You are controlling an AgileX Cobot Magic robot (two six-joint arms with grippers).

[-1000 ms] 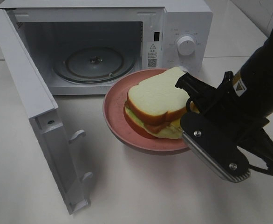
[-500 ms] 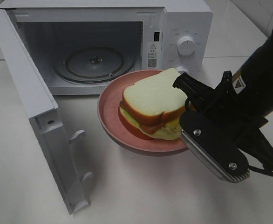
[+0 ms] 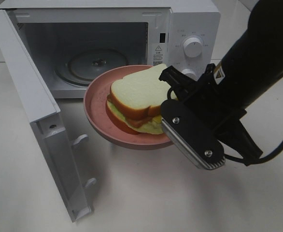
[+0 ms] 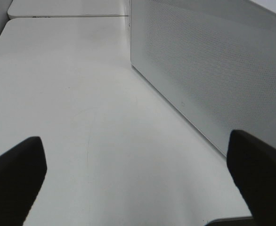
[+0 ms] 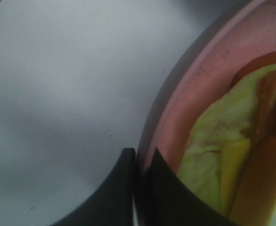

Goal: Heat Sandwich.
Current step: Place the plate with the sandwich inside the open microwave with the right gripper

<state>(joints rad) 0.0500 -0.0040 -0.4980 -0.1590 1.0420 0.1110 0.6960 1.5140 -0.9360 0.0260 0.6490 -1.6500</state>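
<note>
**Sandwich** [image 3: 134, 104]: sits on the round pink plate [image 3: 97, 121], roughly centred and leaning toward the plate's 3 o'clock half. White bread on top, pale green and yellow filling showing at the edge. It is not in the oven yet.

**Plate:** it appears to be lifted off the table [image 3: 146, 198], judging by the shadow under it. In the high view its far rim overlaps the sill of the microwave [image 3: 192, 26].

**Right gripper** [image 5: 139, 165]: I have it pinched down on the plate rim at about 4 o'clock of the plate. The fingers are nearly together, with only the rim between them. It holds the plate, not the sandwich, and the filling lies just beside the pinch.

**Oven:** the cavity stands at 11 o'clock from the sandwich. The door [image 3: 30, 96] is swung fully open at 9 o'clock, and the glass turntable [image 3: 95, 65] is bare.

**Left gripper** [image 4: 138, 188]: fingers spread wide and holding nothing. It is over bare table, with a white dotted panel alongside.

**Progress (my estimate):** door opened and plate picked up, so roughly a third done. What is left:
- carry the plate through the opening
- set it on the turntable
- let go and withdraw
- shut the door
- turn the dial [image 3: 193, 47]
</note>
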